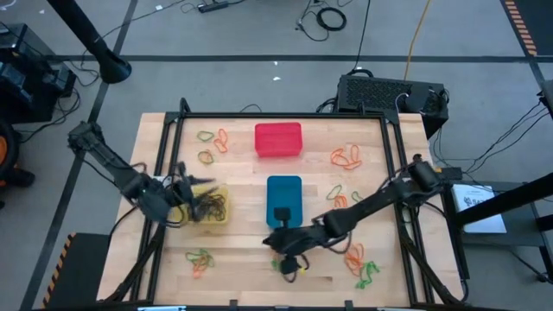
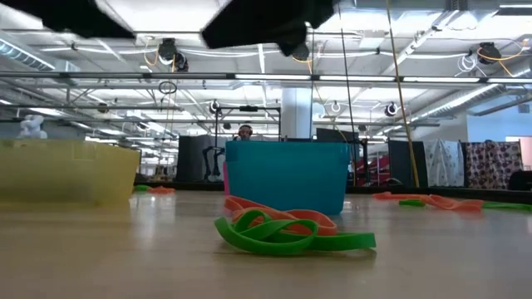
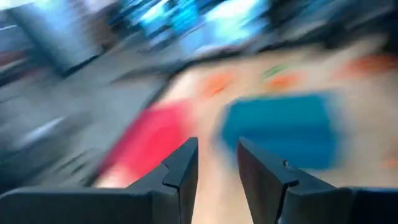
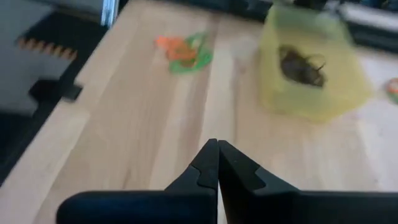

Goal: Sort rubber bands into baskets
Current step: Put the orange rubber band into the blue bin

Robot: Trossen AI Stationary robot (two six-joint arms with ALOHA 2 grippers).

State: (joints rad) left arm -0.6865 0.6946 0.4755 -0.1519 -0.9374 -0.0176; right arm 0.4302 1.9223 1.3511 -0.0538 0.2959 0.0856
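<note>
The left gripper (image 1: 186,192) hung right over the yellow basket (image 1: 209,207) on the left side of the table (image 1: 242,259), fingers (image 3: 180,171) parted with nothing visible between them. Inside that basket sat a dark tangle of rubber bands (image 4: 301,65), so the dark ones looked to have their home already.

Across the way, the right gripper (image 1: 278,244) was held well above the near edge of the table, just in front of the blue basket (image 1: 283,199), its fingers pressed tight together and nothing seen between them. Below it lay a small green and orange clump (image 1: 292,266), the same pile that sat in front of the blue basket in the low view.

The red basket (image 1: 278,140) stood at the far middle. Loose bands were scattered well apart: an orange and green cluster (image 1: 212,145) far left, orange loops (image 1: 347,156) far right, another bunch (image 1: 200,258) near left, and a mixed heap (image 1: 361,266) near right.

By my read, the left arm was at the drop end of a round, while the right was lining up for a pick. Its next move would call for opening the fingers, settling over one thin loop in that near clump, and pinching a single colour without dragging its neighbours along. Plenty of sorting was left.
</note>
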